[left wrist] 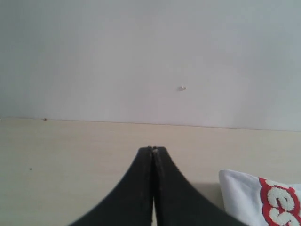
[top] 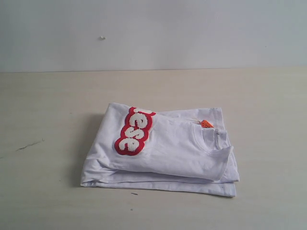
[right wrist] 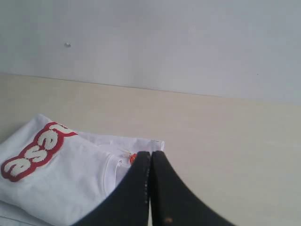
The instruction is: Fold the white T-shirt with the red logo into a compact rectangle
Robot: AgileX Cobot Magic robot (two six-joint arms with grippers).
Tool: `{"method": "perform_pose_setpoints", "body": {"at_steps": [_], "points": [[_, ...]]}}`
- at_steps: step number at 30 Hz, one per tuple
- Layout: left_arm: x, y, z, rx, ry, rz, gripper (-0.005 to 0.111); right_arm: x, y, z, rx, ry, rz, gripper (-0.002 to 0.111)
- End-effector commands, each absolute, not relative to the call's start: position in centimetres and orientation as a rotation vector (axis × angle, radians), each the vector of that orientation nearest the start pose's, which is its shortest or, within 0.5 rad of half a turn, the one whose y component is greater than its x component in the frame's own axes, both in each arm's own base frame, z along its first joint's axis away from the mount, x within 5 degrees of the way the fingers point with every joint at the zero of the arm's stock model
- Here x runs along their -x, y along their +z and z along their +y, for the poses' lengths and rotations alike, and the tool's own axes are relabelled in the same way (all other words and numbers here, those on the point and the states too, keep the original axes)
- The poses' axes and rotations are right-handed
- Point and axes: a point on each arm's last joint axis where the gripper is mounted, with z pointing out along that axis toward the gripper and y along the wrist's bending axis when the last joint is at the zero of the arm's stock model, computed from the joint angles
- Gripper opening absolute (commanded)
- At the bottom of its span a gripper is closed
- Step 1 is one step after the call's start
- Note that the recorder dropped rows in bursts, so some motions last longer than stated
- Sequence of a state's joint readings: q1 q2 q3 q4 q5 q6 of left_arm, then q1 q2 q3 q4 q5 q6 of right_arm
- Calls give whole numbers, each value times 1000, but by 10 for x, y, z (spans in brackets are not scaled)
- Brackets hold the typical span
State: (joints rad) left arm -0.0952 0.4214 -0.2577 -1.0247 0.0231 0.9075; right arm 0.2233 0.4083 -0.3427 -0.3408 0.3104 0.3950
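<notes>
White T-shirt [top: 172,151]: folded rectangle on table [top: 48,105].
Red logo [top: 135,131]: cut off at T-shirt's fold, "ese" readable.
Left gripper [left wrist: 153,150]: closed, empty, near T-shirt.
Right gripper [right wrist: 150,154]: closed, empty, masking T-shirt's edge.

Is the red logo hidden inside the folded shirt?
No, part of the red logo shows plainly on the top layer of the folded white T-shirt.

Only "ese" of the red logo [top: 135,130] shows, the rest tucks under a fold of the white T-shirt [top: 177,148]. Orange tag [top: 206,123] is too small to make out (same for that wall speck [top: 102,38], no clue what it is).
</notes>
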Motion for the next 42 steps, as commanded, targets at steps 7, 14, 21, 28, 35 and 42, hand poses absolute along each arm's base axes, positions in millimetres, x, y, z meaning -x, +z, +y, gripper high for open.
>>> {"method": "perform_pose_setpoints", "body": {"at_steps": [7,14,21,28,35,42], "points": [[-98,267,-13,-44,-159,1669,0,-93,272,12,73,113,1841,0],[-87,269,-9,29,-172,1649,0,-93,272,12,73,113,1841,0],[-73,260,-2,126,-120,1727,0,-93,272,12,73,113,1841,0],[-63,231,2,202,-76,1734,0,-93,272,12,73,113,1841,0],[-58,203,3,180,-31,1746,0,-93,272,12,73,113,1841,0],[-57,188,5,208,-13,1765,0,-93,272,12,73,113,1841,0]]}}
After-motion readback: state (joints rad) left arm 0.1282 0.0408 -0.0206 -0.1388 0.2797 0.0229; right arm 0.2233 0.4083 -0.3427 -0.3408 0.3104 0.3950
